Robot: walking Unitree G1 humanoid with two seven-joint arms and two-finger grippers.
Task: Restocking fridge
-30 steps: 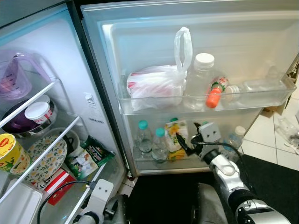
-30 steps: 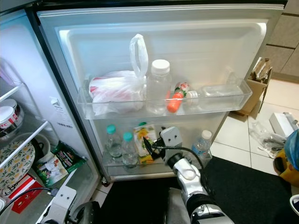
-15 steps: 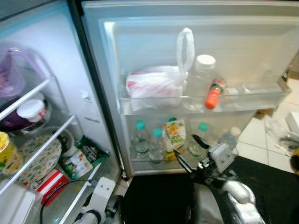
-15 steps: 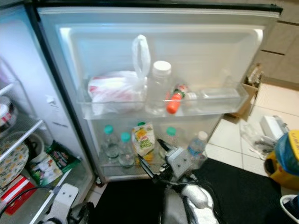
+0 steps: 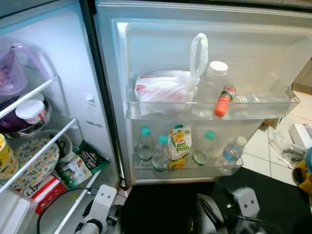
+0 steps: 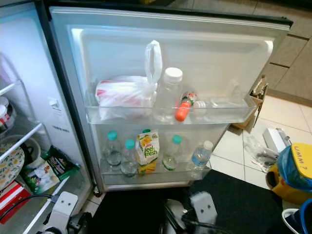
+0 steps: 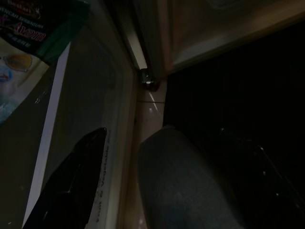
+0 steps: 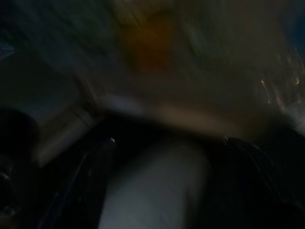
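I'm seeing the juice carton [image 5: 179, 145] standing upright in the lower door shelf [image 5: 185, 170] of the open fridge door [image 5: 204, 44], with nothing gripping it. Teal-capped water bottles are flanking it: two [image 5: 145, 145] [image 5: 160, 153] on its left, the nearer one just beside it, and another [image 5: 200, 152] on its right. A white-capped bottle with a blue label [image 5: 230, 151] is leaning at the shelf's right end.

In the upper door shelf [image 5: 209, 108] a white plastic bag with red print [image 5: 163, 88] is sitting at the left, its handle loop sticking up. Beside it a clear bottle with a white cap [image 5: 210, 87] is standing, then a small orange-topped bottle [image 5: 222, 102] is lying tilted, and a clear bottle [image 5: 261, 97] is lying on its side.

My right gripper [image 5: 214, 219] is hanging low at the bottom of the head view, well below the door shelves and blurred; I cannot tell how its jaws are set. My left gripper [image 7: 71, 186] is hanging near the fridge's bottom edge, and one dark finger is all I'm making out, so I cannot tell its jaws either.

In the main compartment, a green snack packet [image 5: 80, 163] is lying on the bottom, a floral plate [image 5: 34, 163] is resting on the same shelf, and a white-lidded tub [image 5: 30, 111] is sitting above it.
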